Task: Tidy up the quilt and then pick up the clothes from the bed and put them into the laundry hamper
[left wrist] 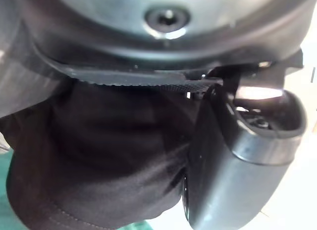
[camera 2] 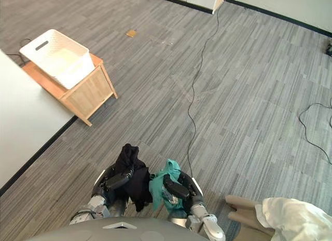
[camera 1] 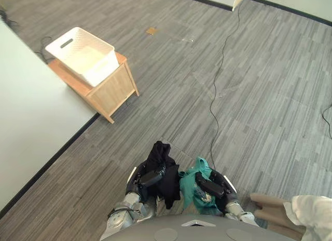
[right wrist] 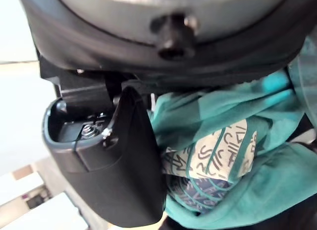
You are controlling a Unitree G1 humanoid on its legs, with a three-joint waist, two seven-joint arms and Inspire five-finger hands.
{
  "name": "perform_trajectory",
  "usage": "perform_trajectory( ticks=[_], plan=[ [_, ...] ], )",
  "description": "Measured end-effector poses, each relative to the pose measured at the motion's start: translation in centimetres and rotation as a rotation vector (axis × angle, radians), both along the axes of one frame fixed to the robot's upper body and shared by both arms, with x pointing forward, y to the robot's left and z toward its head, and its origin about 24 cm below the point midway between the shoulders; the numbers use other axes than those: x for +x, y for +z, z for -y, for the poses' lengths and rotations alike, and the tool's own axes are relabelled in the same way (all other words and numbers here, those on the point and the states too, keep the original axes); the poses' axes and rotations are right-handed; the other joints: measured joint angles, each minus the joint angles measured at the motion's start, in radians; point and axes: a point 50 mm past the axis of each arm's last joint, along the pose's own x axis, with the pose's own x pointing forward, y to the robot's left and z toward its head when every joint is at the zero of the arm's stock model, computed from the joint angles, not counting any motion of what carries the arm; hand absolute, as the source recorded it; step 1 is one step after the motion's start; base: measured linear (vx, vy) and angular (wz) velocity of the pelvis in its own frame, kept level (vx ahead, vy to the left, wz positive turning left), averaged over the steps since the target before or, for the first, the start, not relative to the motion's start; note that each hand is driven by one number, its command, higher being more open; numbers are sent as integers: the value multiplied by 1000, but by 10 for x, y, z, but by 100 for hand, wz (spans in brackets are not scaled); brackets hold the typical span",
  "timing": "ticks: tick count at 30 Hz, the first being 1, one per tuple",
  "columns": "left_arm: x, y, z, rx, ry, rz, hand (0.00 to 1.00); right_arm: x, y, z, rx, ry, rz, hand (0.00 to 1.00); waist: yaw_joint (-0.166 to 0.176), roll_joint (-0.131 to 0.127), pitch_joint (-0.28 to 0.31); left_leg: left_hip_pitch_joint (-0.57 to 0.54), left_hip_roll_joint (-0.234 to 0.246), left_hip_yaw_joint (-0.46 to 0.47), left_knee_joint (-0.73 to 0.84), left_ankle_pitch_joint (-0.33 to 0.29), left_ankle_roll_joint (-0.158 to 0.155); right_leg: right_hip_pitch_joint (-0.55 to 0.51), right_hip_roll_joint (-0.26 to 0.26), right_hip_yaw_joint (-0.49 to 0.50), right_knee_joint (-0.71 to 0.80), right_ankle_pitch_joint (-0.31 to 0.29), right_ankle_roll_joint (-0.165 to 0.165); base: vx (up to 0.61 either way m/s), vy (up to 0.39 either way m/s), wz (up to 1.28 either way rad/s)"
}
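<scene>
Left robot hand (camera 1: 152, 177): black garment (camera 1: 160, 155); right robot hand (camera 1: 209, 186): teal garment (camera 1: 187, 185)

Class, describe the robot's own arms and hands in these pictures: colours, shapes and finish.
Both arms, left arm and right arm, are silver-grey with rounded joints. Each ends in a dark robot hand: the left robot hand, the right robot hand. Close up, each thumb is glossy black, smooth and rounded, with a small screw at its base.

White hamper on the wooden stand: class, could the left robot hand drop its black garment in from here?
Probably not. The left robot hand, shut on the black garment, is far from the white hamper, with grey floor between; the robot likely must walk closer first.
</scene>
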Motion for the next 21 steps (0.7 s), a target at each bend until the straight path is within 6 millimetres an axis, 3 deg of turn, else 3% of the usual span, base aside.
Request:
perform_trajectory(
  ticks=[1,3,4,6,8,9,10,11,12,13,14,15,16,17,18,19,21],
  plan=[
    [-3,-2,-2,23,-21,-14,0,3,2,-5,16,-1,12,0,-12,-12,9,92,-15,-3,-34,-11,3,-47,-14,-7,138,-14,-23,666,188,4],
    [-9,-6,0,44,-49,-45,0,4,6,-8,20,-9,19,0,-31,-2,12,227,-31,-41,-111,-19,6,-94,-6,-60,150,-37,-61,615,104,33],
    [-8,-6,3,41,-71,-44,0,5,10,-10,22,-20,35,0,-48,-1,11,289,-35,-79,-167,-19,6,-143,3,-107,86,-51,-83,535,56,65],
    [-4,-5,8,38,-110,-36,0,7,15,-12,30,-43,61,0,-69,0,13,347,-33,-148,-209,-21,3,-218,4,-160,-87,-51,-86,559,-1,110],
    [-3,-7,14,32,-147,-47,0,8,19,-11,32,-65,75,0,-78,12,22,407,-12,-202,-228,-38,-27,-230,12,-179,-440,19,-36,567,-75,108],
    [-5,-8,14,37,-159,-55,0,8,18,-12,36,-75,73,0,-73,2,24,450,-11,-219,-241,-57,-61,-231,6,-157,-637,93,-4,585,-146,81],
    [-8,-9,11,49,-167,-66,0,8,19,-14,42,-74,76,0,-68,-11,31,503,-4,-235,-238,-103,-119,-250,1,-97,-688,148,-3,612,-174,86],
    [-14,-10,7,61,-164,-80,0,7,19,-15,47,-74,69,0,-71,-21,28,539,8,-257,-230,-149,-132,-250,4,-66,-687,155,-6,650,-241,83],
    [-15,-12,7,59,-157,-95,0,8,20,-12,39,-74,72,0,-79,-2,25,566,43,-279,-218,-201,-142,-260,28,-43,-613,254,-33,542,-228,65],
    [-15,-13,8,56,-153,-98,0,9,20,-9,30,-72,72,0,-80,16,13,579,70,-284,-217,-219,-152,-283,50,-42,-541,265,-42,675,-283,49],
    [-22,-16,9,49,-138,-128,0,10,20,-5,18,-71,67,0,-72,45,-17,569,101,-288,-143,-222,-144,-323,73,-51,-426,254,-59,691,-285,18],
    [-19,-17,10,42,-123,-132,0,14,20,-3,8,-71,67,0,-64,66,-12,516,133,-290,-4,-202,-108,-326,84,-66,-377,205,-103,799,-349,12],
    [-16,-16,13,20,-93,-130,0,19,22,6,-21,-64,80,0,-65,90,-1,411,174,-289,221,-99,-46,-298,110,-78,-374,158,-117,783,-381,11],
    [-12,-14,19,-5,-84,-105,0,24,24,15,-48,-62,86,0,-65,115,29,292,234,-305,446,63,-66,-223,147,-95,-433,141,-127,619,-278,9],
    [-10,-12,22,-20,-83,-88,0,24,23,20,-64,-64,83,0,-54,132,35,245,240,-323,532,60,-91,-183,164,-99,-465,136,-134,611,-191,3],
    [-7,-8,24,-38,-90,-51,0,25,21,29,-83,-79,68,0,-44,144,52,165,215,-344,638,20,-122,-95,177,-110,-523,124,-149,465,-80,-1],
    [-4,-4,26,-57,-106,-12,0,25,19,36,-102,-87,52,0,-33,142,57,56,153,-317,632,-28,-131,24,178,-134,-610,103,-164,604,-105,21]
  ],
)
